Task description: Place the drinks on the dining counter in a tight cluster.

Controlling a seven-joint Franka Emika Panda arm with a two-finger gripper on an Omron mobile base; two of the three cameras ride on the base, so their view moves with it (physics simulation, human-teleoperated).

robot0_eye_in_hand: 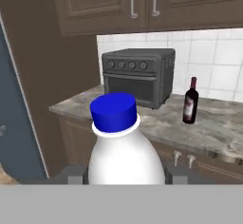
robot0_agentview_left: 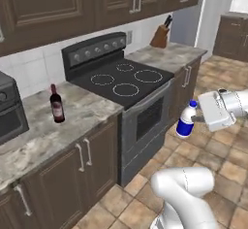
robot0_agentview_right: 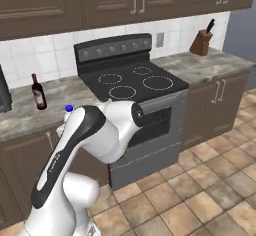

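My gripper point(robot0_agentview_left: 195, 119) is shut on a small white bottle point(robot0_agentview_left: 185, 121) with a blue label and cap, held in the air over the tiled floor in front of the stove. In the hand view the white bottle point(robot0_eye_in_hand: 124, 149) stands upright between my fingers point(robot0_eye_in_hand: 74, 174). Its blue cap point(robot0_agentview_right: 68, 108) peeks out behind my arm in the right base view. A dark wine bottle point(robot0_agentview_left: 57, 105) point(robot0_agentview_right: 38, 92) point(robot0_eye_in_hand: 191, 101) stands upright on the stone counter point(robot0_agentview_left: 82, 114) left of the stove. The dining counter is out of view.
A black stove point(robot0_agentview_left: 121, 80) sits between two stone counter runs. A grey toaster oven point(robot0_eye_in_hand: 137, 76) stands left of the wine bottle, and a knife block point(robot0_agentview_left: 160, 36) is at the far right corner. Dark upper cabinets hang overhead. Tiled floor point(robot0_agentview_left: 213, 160) lies open to the right.
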